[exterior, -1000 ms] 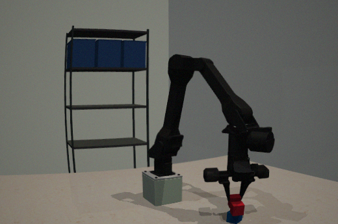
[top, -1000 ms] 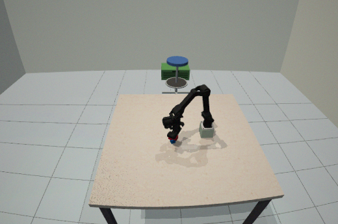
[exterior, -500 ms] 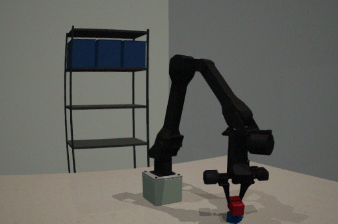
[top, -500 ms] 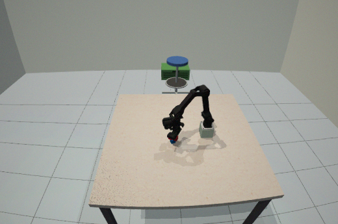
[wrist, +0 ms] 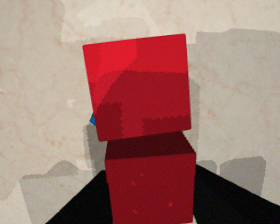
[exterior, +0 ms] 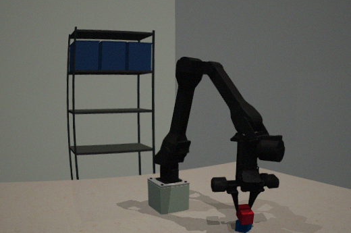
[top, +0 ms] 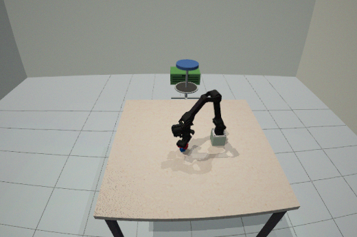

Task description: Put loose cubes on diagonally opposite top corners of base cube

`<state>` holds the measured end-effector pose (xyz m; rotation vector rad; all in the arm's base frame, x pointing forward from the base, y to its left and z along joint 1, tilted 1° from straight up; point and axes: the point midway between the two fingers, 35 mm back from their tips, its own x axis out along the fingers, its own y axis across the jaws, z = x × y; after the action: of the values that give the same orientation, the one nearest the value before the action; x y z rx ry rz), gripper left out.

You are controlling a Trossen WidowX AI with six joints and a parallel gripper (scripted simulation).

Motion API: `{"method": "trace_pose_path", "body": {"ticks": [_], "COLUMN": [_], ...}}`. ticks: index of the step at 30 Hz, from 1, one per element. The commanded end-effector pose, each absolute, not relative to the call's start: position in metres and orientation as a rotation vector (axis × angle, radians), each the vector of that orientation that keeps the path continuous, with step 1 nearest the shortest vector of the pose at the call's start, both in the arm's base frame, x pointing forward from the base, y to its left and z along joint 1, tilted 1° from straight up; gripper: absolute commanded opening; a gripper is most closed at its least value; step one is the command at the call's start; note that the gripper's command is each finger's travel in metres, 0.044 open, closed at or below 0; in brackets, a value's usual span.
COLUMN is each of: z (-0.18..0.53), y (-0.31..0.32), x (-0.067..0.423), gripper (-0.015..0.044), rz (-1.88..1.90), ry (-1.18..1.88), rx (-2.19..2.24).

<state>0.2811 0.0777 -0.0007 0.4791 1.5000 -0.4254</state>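
The blue base cube (top: 182, 150) (exterior: 243, 227) (wrist: 92, 119) is on the table, mostly hidden under the red cubes; only a small corner of it shows in the wrist view. One loose red cube (exterior: 246, 217) (wrist: 141, 85) sits on top of the base. The other red cube (exterior: 243, 206) (wrist: 153, 192) is directly behind it in the exterior view, at about the same height. My gripper (top: 183, 145) (exterior: 243, 206) (wrist: 148, 175) points down over the base and is shut on this second cube. The gap between the red cubes and the second cube's contact with the base cannot be made out.
The arm's pale green pedestal (top: 218, 139) (exterior: 169, 199) stands on the wooden table (top: 192, 196) (exterior: 50, 206), to the right of the cubes in the top view. A blue stool (top: 187, 64) and a green box (top: 175, 78) are beyond the table. A shelf rack (exterior: 111, 111) stands in the background.
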Motion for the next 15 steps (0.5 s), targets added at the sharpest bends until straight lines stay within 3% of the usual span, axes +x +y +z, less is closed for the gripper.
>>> {"method": "trace_pose_path", "body": {"ticks": [1, 15], "z": [-0.001, 0.012], "y": [0.078, 0.077], "x": [0.281, 0.281], "gripper": [0.0205, 0.0205], "rz": [-0.425, -0.425], "ry": [1.499, 1.500], "rx": [0.478, 0.479]}}
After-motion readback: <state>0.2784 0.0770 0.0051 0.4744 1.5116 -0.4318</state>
